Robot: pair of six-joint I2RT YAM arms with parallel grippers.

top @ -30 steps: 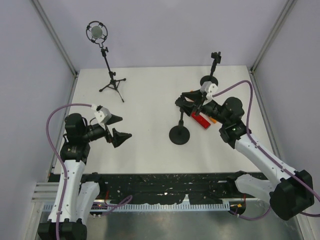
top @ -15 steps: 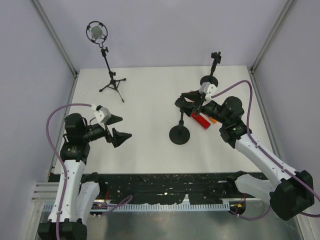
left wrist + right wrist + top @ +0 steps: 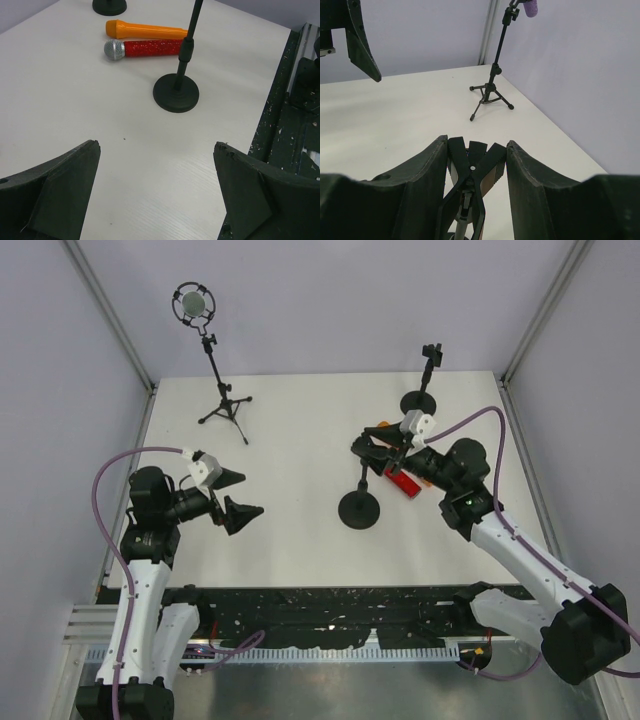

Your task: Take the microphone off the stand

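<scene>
A mic stand with a round black base [image 3: 359,510] stands mid-table; it also shows in the left wrist view [image 3: 176,93]. Its black spring clip [image 3: 472,165] sits at the pole's top, and a brown and pale body shows between the clip's arms. My right gripper [image 3: 372,445] is shut on this clip, fingers pressing both sides [image 3: 476,142]. My left gripper [image 3: 235,495] is open and empty, high over the table at the left [image 3: 157,150]. A red microphone [image 3: 400,483] and an orange one [image 3: 145,30] lie on the table behind the stand.
A tripod stand [image 3: 225,410] with a shock-mounted microphone [image 3: 193,303] stands at the back left. Another round-base stand [image 3: 418,402] with a bare clip [image 3: 431,353] stands at the back right. Frame posts and walls bound the table.
My right gripper has hardly moved at the clip. The left arm has not moved.
</scene>
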